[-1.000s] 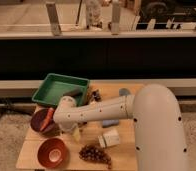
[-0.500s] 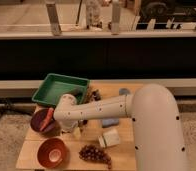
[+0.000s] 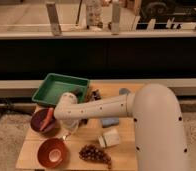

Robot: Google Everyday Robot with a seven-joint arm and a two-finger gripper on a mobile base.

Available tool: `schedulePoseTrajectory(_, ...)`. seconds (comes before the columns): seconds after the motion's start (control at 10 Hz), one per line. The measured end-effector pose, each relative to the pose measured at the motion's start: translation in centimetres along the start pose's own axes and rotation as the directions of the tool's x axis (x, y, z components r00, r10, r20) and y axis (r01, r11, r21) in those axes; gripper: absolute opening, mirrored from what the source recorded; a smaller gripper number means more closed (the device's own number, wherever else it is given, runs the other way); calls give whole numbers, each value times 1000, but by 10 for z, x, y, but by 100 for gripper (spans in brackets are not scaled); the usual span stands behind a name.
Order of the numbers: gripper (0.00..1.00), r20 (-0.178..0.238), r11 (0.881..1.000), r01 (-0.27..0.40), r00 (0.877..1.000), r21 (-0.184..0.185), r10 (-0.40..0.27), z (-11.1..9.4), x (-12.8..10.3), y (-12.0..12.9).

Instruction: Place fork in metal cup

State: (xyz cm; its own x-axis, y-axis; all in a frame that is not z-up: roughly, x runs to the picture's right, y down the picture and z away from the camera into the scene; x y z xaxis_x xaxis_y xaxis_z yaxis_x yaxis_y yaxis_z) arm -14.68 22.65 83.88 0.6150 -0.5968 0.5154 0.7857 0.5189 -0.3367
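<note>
My gripper (image 3: 70,128) hangs below the white wrist at the table's left-middle, between the dark bowl and the blue block. It points down at the tabletop and looks shut. The fork is mostly hidden: only a small silver bit of it shows just below the fingers. The metal cup (image 3: 124,91) is a small grey round shape at the back of the table, just behind my forearm and partly covered by it.
A green tray (image 3: 51,90) sits at the back left. A dark bowl (image 3: 41,125) holding a red-orange item is at the left, with an orange bowl (image 3: 52,151) at the front. Grapes (image 3: 94,153), a tipped white cup (image 3: 109,137) and a blue block (image 3: 110,121) lie nearby.
The wrist has shifted slightly in front of the green tray, and the fingers have closed. Nothing else on the table has moved.
</note>
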Motion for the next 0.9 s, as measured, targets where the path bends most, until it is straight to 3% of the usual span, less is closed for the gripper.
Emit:
schedulePoseTrajectory(0.4,0,63,998,-52,997,-42,54,-2,16,3)
schedulePoseTrajectory(0.9,0,103,992,-126,987,3,125,-45,38,17)
